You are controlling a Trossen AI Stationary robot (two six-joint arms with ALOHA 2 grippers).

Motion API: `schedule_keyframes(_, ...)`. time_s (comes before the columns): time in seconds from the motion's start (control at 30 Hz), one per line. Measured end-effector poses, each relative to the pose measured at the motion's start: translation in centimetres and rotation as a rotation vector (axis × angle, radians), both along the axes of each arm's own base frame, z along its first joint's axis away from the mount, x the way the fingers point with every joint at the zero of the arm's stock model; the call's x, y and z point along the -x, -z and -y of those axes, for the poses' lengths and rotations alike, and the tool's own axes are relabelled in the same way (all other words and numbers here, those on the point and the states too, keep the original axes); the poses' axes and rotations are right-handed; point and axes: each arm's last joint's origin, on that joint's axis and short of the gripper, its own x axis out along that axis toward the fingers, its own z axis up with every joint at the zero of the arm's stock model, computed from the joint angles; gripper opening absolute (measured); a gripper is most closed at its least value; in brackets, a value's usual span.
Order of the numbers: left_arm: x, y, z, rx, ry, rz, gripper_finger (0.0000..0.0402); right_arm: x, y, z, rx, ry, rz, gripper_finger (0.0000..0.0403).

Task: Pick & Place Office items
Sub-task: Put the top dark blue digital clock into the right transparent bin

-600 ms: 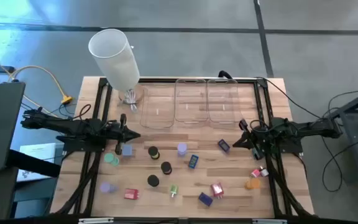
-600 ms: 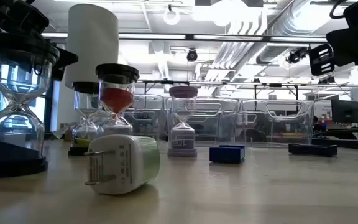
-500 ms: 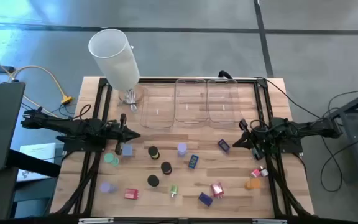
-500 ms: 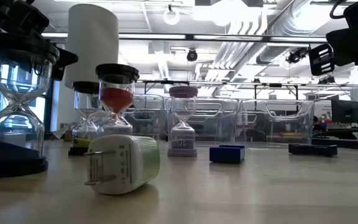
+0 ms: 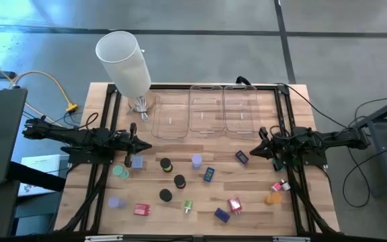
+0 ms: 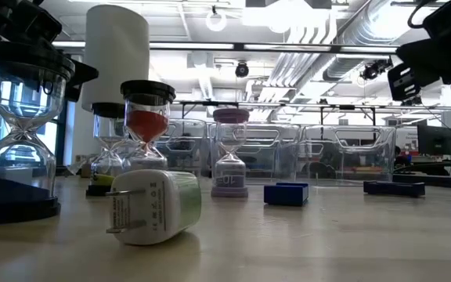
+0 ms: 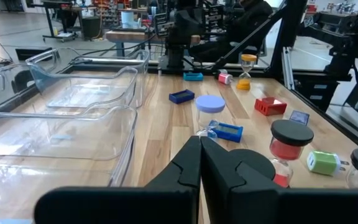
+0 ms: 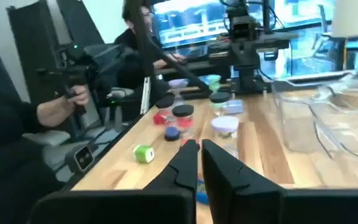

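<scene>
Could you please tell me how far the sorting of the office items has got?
Nothing looks done: the three clear trays hold no items. Nothing is in hand either; the left end effector and right end effector are shut and empty above the table. The office items all lie scattered on the wood.

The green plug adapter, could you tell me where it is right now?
In the high view the green plug adapter lies on its side near the table's front edge, about midway across, between a black-capped hourglass and a red block.

Bright, even overhead lighting with soft shadows; ceiling lamps [image 6: 216,19] glare in the low view, the green charger plug [image 6: 153,207] looks oversized, and the right wrist view is blurry.
</scene>
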Motion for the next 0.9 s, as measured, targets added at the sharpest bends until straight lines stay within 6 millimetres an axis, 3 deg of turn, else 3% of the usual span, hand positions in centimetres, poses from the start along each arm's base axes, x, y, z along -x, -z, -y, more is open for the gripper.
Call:
schedule_keyframes(0.2,0.0,0.0,-0.1,-0.002,-0.022,0.0,0.0019,0.1,-1.7,0.0,-0.059,-0.001,0.019,0.0097)
schedule_keyframes(0.33,0.0,0.0,-0.1,-0.001,-0.03,0.0,0.0061,0.1,-3.6,0.0,-0.043,-0.002,0.029,0.0147)
schedule_keyframes(0.47,0.0,0.0,-0.1,0.017,-0.034,0.001,0.0113,-0.2,-6.3,0.0,-0.023,0.003,-0.022,0.017)
schedule_keyframes(0.67,0.0,-0.1,-0.2,0.021,-0.059,0.015,0.0158,-1.5,-9.7,0.3,-0.021,0.154,-0.366,0.0173)
schedule_keyframes(0.9,0.0,-0.2,-0.2,-0.024,-0.057,0.019,0.0163,-3.3,-13.1,0.0,-0.259,0.257,-0.747,0.0173)
